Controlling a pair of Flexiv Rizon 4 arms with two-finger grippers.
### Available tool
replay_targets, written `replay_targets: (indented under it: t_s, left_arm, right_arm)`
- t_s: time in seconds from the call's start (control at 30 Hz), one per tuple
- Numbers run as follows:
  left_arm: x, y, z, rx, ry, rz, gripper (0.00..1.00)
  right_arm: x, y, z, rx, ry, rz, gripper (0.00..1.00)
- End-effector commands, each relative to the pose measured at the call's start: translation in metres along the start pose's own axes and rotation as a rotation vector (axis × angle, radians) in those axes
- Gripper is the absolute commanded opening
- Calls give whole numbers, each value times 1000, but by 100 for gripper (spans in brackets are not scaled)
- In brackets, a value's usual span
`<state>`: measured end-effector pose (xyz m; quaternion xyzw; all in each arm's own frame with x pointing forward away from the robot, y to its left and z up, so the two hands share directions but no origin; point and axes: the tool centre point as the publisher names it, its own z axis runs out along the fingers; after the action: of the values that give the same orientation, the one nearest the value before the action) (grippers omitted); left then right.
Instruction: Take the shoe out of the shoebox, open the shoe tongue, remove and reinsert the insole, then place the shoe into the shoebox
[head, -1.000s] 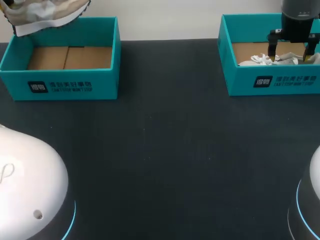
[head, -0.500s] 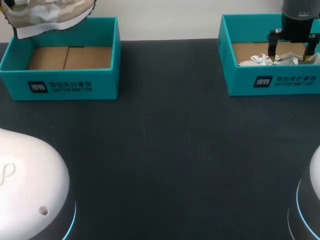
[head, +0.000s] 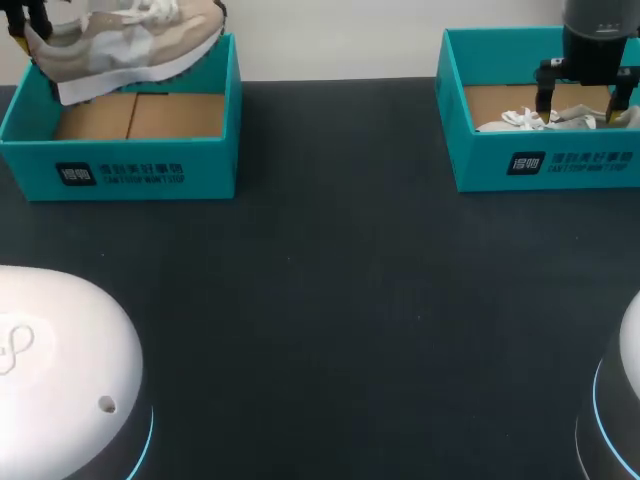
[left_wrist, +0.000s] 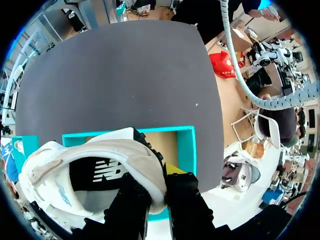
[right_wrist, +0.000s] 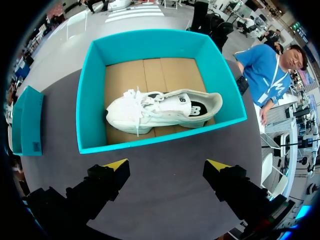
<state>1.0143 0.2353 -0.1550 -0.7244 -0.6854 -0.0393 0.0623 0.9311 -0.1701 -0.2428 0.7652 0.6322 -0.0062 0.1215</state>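
A beige and white sneaker (head: 130, 40) hangs tilted over the back of the left teal shoebox (head: 120, 160), toe toward the box's right wall. My left gripper (left_wrist: 159, 176) is shut on its heel collar (left_wrist: 150, 170), one finger inside the shoe and one outside; in the head view the gripper (head: 22, 20) shows only at the far left corner. A white sneaker (right_wrist: 160, 111) stands upright in the right teal shoebox (right_wrist: 85, 120), also seen as the white shoe (head: 530, 119) in the box (head: 540, 160). My right gripper (right_wrist: 167, 165) hovers open above that box's near wall, touching nothing.
Dark tabletop (head: 320, 300) spreads between the two boxes. The left box's cardboard floor (head: 140, 115) is bare. Both arm bases, left (head: 60, 370) and right (head: 620, 400), stand at the near table corners.
The beige sneaker has shifted right over the left box, held by my left gripper. The right arm and white sneaker have stayed put.
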Motion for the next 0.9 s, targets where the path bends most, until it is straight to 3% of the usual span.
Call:
replay_targets:
  t_s: [0.03,0.4,0.9]
  left_arm:
    - [-20,-57,-9,-157,39,13,0]
    - [-79,-107,-16,-154,51,53,0]
    - [-156,-146,-20,-118,12,159,0]
  right_arm:
    - [0,-1,0,-3,2,0,100]
    - [0,-1,0,-3,2,0,100]
    - [0,-1,0,-3,2,0,100]
